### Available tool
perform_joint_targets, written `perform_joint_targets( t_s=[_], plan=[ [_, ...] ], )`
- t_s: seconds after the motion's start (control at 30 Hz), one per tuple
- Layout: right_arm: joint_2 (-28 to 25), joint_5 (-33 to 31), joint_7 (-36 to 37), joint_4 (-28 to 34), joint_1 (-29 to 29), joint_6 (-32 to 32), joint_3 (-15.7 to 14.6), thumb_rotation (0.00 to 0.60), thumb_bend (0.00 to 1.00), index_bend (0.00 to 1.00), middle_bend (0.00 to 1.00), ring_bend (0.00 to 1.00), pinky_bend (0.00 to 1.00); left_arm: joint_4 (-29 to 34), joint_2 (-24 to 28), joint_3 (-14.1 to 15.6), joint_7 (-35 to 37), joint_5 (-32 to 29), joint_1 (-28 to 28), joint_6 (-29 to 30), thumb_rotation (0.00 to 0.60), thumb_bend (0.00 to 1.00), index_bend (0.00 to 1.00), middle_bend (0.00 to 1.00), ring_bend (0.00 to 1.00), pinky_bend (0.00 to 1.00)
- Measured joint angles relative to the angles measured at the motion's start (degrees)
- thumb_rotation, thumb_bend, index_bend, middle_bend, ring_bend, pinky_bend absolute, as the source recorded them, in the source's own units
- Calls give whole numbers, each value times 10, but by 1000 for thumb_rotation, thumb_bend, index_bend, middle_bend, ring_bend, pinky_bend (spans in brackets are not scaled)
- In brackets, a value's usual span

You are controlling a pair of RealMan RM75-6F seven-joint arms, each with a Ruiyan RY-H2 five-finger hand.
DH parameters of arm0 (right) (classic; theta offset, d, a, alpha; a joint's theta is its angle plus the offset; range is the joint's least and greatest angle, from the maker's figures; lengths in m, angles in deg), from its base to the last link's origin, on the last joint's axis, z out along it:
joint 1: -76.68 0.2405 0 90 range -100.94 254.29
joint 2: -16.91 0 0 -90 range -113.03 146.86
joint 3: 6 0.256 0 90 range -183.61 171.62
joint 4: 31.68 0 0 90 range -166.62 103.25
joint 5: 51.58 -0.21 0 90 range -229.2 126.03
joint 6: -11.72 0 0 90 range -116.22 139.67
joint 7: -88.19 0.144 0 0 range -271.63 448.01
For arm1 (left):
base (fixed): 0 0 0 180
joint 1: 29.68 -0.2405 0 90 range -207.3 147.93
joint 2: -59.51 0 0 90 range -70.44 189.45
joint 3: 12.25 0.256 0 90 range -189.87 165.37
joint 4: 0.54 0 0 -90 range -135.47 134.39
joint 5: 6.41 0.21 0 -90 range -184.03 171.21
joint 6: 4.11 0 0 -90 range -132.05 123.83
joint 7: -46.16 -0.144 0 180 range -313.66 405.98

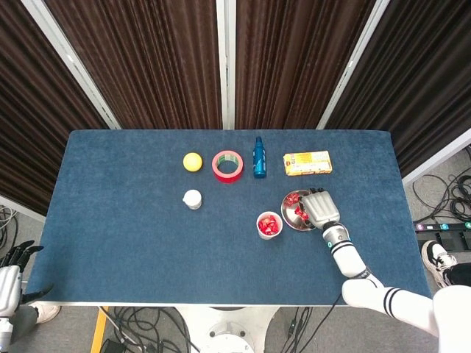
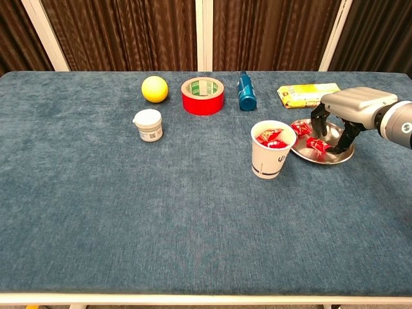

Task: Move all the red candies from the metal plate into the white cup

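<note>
The metal plate (image 2: 329, 155) (image 1: 289, 220) lies right of the white cup (image 2: 271, 161) (image 1: 269, 226), which holds red candies (image 2: 270, 137). Two red candies are on the plate: one (image 2: 301, 129) at its far left edge, one (image 2: 317, 143) (image 1: 299, 214) near the middle. My right hand (image 2: 351, 109) (image 1: 319, 208) hovers over the plate's right half, fingers (image 2: 316, 124) curved down and apart, one just above the middle candy. I see nothing held in it. My left hand (image 1: 9, 278) hangs off the table's left edge, fingers spread and empty.
Along the back stand a yellow ball (image 2: 154, 89), a red tape roll (image 2: 203, 95), a blue bottle (image 2: 245, 91) and a yellow packet (image 2: 307, 94). A small white jar (image 2: 148, 125) sits at the centre left.
</note>
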Motion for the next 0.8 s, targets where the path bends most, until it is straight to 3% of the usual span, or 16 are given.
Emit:
perform_joint_targets(
  t_s=[0.5, 0.8],
  plan=[
    [25, -2, -11, -21, 14, -14, -1, 600, 168, 484, 435, 222, 264, 3, 1, 1, -2, -2, -3, 2, 600, 93, 302, 247, 169, 279],
    [28, -2, -14, -26, 12, -12, -3, 600, 211, 559, 490, 253, 263, 2, 1, 2, -2, -2, -4, 3, 600, 92, 301, 247, 169, 279]
  ],
)
